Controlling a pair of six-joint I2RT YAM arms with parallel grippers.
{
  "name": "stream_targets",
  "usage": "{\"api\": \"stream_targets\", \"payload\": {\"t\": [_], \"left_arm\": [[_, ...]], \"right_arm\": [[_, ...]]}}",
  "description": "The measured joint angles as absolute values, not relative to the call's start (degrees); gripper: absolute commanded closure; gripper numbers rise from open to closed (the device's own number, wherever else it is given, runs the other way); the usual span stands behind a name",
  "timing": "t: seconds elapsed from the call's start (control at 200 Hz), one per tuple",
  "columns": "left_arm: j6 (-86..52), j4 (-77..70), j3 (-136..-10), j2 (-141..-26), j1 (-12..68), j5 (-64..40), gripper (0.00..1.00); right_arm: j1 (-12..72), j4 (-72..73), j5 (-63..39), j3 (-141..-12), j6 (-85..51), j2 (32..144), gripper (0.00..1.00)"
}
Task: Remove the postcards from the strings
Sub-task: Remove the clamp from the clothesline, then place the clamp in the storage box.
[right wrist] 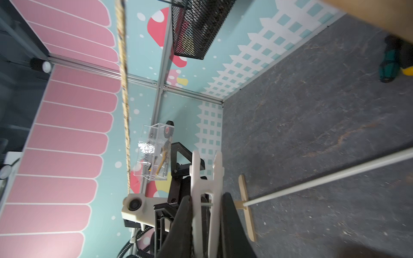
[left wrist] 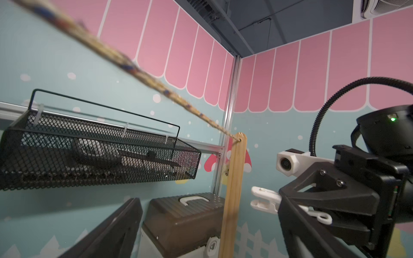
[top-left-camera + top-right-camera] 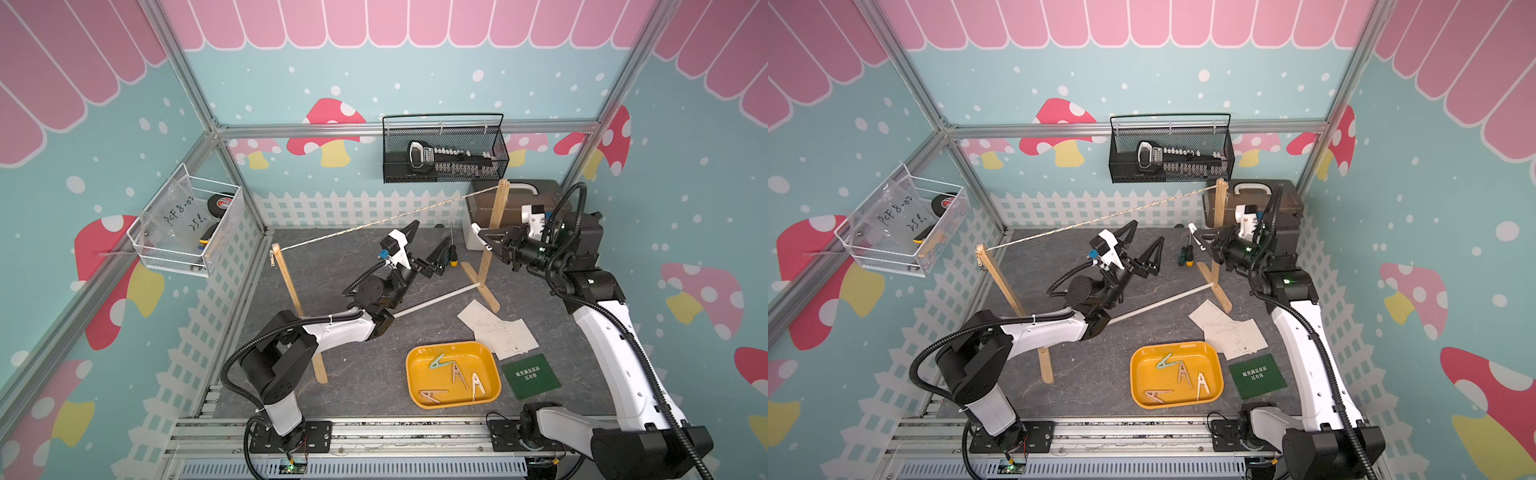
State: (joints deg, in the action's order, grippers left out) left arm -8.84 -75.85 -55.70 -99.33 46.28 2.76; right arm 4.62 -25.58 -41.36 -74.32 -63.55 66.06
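Yeah, the string (image 3: 374,222) is bare, postcards (image 3: 500,332) all lie on the counter (image 3: 353,365) beside the yellow tray (image 3: 409,370). Left claw (image 3: 432,231) gapes wide apart, right claw (image 3: 487,240) is clamped on a white clothespin (image 3: 476,229).

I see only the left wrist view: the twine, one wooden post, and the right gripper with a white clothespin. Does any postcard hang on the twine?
Observer: No. In both top views the twine is bare along its whole length.
Operator: Where are the postcards?
Observer: The white postcards lie overlapped on the table, a dark green card beside them.
Operator: Where may the right gripper put its white clothespin?
Observer: Probably the yellow tray beside the cards; four clothespins lie in it.
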Motion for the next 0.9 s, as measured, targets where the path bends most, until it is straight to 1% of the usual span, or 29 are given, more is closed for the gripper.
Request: {"api": "stream_targets", "payload": {"t": [0.1, 0.17, 0.355, 0.41, 0.51, 0.635, 0.716, 0.831, 0.901], "left_arm": [[-9.4, -75.2, -51.3, -98.6, 47.7, 1.8, 0.00], [-10.1, -74.6, -48.4, -98.0, 48.2, 1.4, 0.00], [-10.6, -70.9, -43.1, -93.4, 48.2, 1.3, 0.00], [-10.6, -69.9, -42.5, -91.6, 48.2, 1.5, 0.00], [-10.9, -67.2, -41.8, -88.3, 48.2, 3.2, 0.00], [-11.8, -60.3, -41.7, -85.3, 48.2, 7.0, 0.00], [-12.2, -53.3, -41.7, -83.4, 48.2, 9.2, 0.00], [-12.3, -42.9, -41.7, -80.1, 48.2, 11.4, 0.00], [-12.2, -37.3, -41.7, -77.9, 48.2, 12.8, 0.00]], "right_arm": [[5.5, -33.9, -38.6, -69.8, -55.2, 63.5, 0.83], [7.7, -38.6, -35.7, -65.1, -50.4, 62.0, 0.83], [19.3, -45.3, -31.4, -52.0, -44.4, 60.1, 0.83], [22.0, -45.8, -31.0, -49.1, -44.1, 59.6, 0.81], [25.0, -46.1, -30.3, -45.9, -43.5, 58.1, 0.70], [26.3, -46.1, -28.9, -44.6, -42.0, 58.0, 0.48], [26.4, -45.9, -27.4, -44.5, -40.9, 59.2, 0.38], [26.4, -45.3, -24.5, -45.0, -39.0, 61.4, 0.29], [26.4, -45.0, -22.2, -46.5, -37.9, 63.0, 0.28]]}}
